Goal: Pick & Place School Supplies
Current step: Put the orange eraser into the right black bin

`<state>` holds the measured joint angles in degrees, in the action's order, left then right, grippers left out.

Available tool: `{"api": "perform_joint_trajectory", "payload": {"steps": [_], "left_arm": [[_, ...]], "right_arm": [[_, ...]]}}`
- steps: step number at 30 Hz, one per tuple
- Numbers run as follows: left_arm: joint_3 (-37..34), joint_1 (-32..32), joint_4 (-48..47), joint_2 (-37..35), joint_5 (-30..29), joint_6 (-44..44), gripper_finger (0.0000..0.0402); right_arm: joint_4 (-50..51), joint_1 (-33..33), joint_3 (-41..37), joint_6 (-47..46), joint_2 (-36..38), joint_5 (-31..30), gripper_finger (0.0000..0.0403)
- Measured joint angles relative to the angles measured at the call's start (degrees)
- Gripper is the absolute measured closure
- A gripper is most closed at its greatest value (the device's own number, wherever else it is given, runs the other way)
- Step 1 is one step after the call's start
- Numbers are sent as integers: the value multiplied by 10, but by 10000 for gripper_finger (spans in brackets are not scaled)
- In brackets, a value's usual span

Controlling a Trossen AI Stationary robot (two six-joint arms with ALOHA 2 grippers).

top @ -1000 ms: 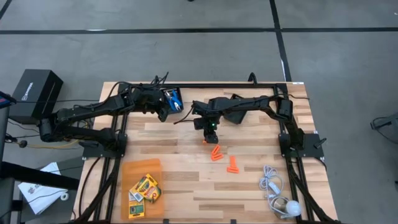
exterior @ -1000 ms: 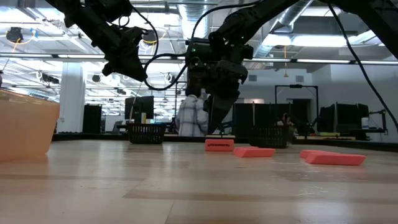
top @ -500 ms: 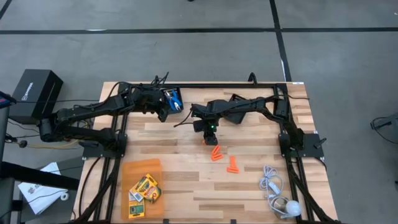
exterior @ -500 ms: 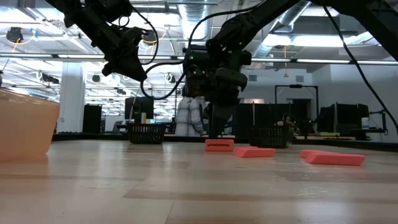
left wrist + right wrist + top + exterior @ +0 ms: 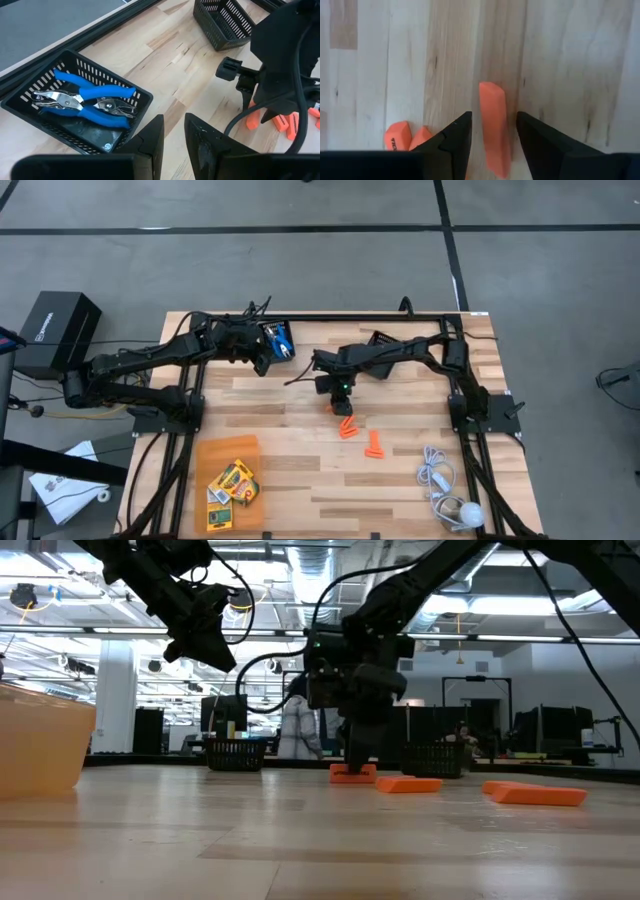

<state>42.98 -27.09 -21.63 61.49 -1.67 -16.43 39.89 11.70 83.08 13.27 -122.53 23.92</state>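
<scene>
The right gripper (image 5: 492,135) stood low over the wooden table (image 5: 400,470), its jaws open and holding nothing. The orange piece (image 5: 495,127) lay straight between the 2 fingers, its long axis running forward along them. The left gripper (image 5: 172,142), narrowly parted and empty, hovered far off near the blue-handled tool (image 5: 92,97).
</scene>
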Motion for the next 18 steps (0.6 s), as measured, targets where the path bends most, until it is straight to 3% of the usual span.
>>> {"api": "perform_joint_trajectory", "payload": {"steps": [3,6,13,18], "left_arm": [[0,0,0,0,0,0,330],[0,0,0,0,0,-2,330],[0,0,0,0,0,-2,330],[0,0,0,0,-5,-3,330]], "right_arm": [[-10,6,-2,-3,-1,-6,295],[-16,11,-3,0,-2,13,374],[-18,30,-6,-22,-1,49,380],[-4,63,-7,-24,46,43,380]]}}
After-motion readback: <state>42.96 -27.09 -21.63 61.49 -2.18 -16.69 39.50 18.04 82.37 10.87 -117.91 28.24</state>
